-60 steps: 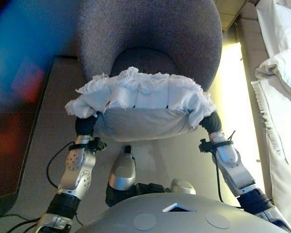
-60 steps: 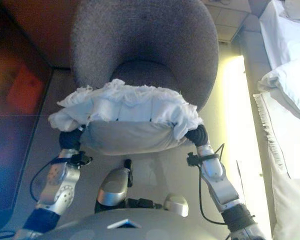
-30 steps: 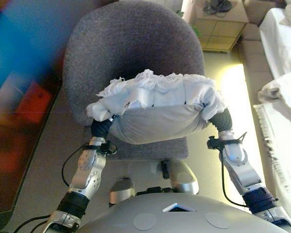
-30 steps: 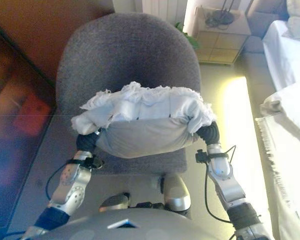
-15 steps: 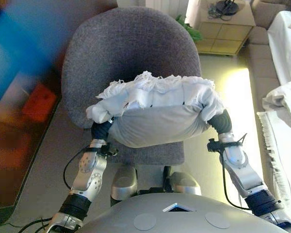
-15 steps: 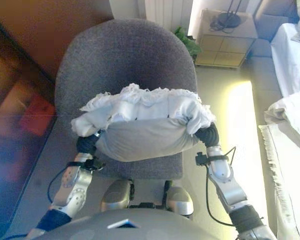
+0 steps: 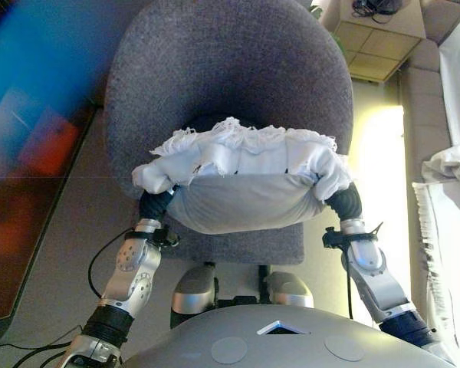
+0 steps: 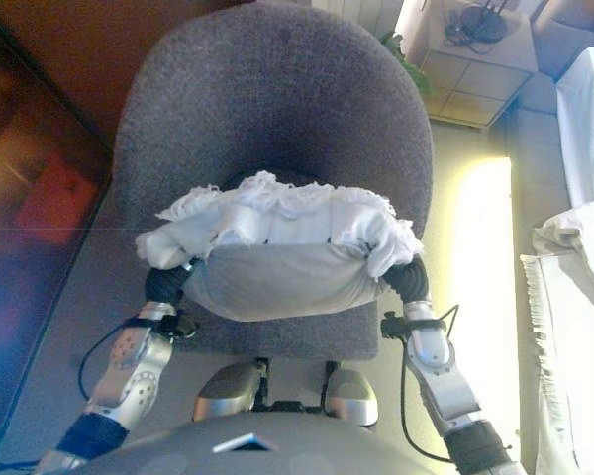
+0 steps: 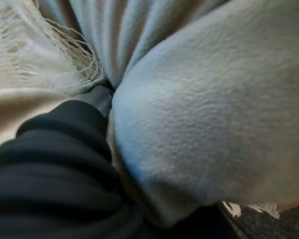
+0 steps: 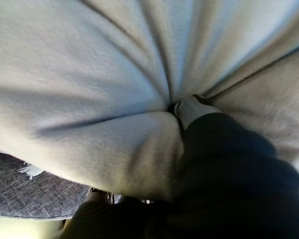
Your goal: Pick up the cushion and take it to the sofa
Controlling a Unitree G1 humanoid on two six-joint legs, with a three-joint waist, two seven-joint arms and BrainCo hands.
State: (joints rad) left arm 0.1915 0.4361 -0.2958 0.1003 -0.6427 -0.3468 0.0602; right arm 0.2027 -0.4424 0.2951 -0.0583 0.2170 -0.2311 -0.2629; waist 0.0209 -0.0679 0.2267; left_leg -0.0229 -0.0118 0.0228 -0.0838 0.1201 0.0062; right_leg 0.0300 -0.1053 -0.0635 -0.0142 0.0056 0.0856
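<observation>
The cushion (image 7: 241, 188) is pale grey with a white fringed edge. It hangs between my two hands above the seat of a grey upholstered armchair (image 7: 230, 69). My left hand (image 7: 155, 205) presses into the cushion's left end, and its dark cover (image 9: 55, 164) is sunk in the fabric. At the cushion's right end sits my right hand (image 7: 345, 204), whose cover (image 10: 229, 169) is likewise buried in folds. The chair's seat (image 8: 277, 327) lies directly under the cushion.
A wooden side cabinet (image 7: 379, 38) stands at the back right. White bedding (image 7: 452, 176) runs along the right side. A dark glossy panel (image 7: 31, 153) fills the left. A bright strip of floor (image 7: 376, 153) lies between chair and bedding.
The view has shifted, and the armchair now fills more of the picture, with the cushion over its seat. The cushion stays held between both hands as before.
</observation>
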